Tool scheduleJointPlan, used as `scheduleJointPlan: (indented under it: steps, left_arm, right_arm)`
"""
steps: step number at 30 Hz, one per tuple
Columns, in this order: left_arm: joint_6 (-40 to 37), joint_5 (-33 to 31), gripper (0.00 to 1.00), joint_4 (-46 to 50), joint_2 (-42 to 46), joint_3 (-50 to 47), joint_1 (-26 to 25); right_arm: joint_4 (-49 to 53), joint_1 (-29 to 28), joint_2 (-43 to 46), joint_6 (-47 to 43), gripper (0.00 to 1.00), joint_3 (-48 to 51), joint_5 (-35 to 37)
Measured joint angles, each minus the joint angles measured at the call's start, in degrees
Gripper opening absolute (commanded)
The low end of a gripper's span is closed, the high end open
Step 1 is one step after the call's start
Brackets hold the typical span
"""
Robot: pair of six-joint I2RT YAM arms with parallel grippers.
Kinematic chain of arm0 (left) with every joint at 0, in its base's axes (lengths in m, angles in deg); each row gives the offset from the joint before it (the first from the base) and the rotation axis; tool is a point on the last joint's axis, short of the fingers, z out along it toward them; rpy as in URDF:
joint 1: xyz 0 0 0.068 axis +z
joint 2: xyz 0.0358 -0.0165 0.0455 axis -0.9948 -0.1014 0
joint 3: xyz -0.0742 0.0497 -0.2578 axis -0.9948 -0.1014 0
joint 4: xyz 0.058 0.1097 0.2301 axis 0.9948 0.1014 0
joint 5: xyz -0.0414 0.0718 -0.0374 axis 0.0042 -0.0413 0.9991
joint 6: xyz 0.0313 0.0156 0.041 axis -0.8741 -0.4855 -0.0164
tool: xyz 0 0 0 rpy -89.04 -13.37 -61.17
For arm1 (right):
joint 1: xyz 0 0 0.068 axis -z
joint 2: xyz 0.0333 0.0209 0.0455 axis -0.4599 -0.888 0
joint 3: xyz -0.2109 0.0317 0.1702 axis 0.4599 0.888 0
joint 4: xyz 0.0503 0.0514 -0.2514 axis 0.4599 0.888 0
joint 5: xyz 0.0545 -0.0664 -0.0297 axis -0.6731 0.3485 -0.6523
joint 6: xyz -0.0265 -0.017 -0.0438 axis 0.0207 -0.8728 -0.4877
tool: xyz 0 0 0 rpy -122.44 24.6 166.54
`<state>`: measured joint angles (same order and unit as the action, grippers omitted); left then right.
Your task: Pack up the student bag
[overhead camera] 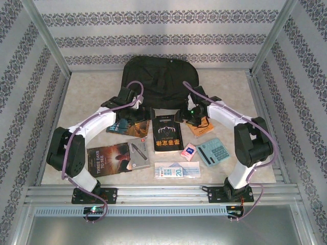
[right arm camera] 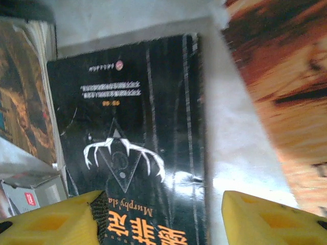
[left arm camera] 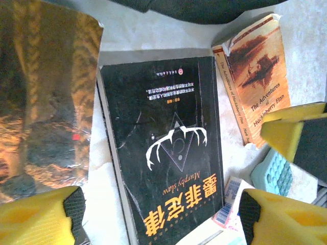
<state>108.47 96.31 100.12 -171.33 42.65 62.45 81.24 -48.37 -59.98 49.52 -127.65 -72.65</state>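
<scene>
Position of the student bag (overhead camera: 161, 76) is what the coming move turns on; it lies slumped at the far middle of the table (overhead camera: 84, 97), its long axis running left to right, rounded top away from the arms; in the left wrist view its dark fabric (left arm camera: 204, 7) shows at the upper edge, just past the books. Both tools sit on its near side, so the bag is straight ahead of each, farther from the bases; neither arm is clearly nearer, the left gripper (overhead camera: 134, 116) off the bag's near left corner and the right gripper (overhead camera: 193, 116) off its near right.

Left gripper (left arm camera: 161, 209) is spread wide and holds nothing; right gripper (right arm camera: 162, 209) is only part open and empty. Between them lies a black book (overhead camera: 167, 132) – flat, cover up, long axis pointing toward the bag, its far end close to the fabric; each wrist camera looks down on this cover (left arm camera: 163, 148) (right arm camera: 127, 138). An orange paperback (left arm camera: 258, 76) lies just beside it on the right, a calculator (overhead camera: 213, 151) nearer the bases.

My judgement: nothing is packed yet, and either arm could take the black book and carry it a short way forward; whether the bag's mouth is open I cannot tell – that is the risk.
</scene>
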Motion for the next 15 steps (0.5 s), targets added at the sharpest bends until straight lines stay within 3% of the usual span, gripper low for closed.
scheduleJointPlan:
  steps: [15]
  left_arm:
    - [4.68, 4.81, 0.61, -7.08, -11.65, -1.36, -3.10]
  right_arm:
    - [-4.59, 0.17, -8.83, -0.50, 0.56, 1.86, -5.92]
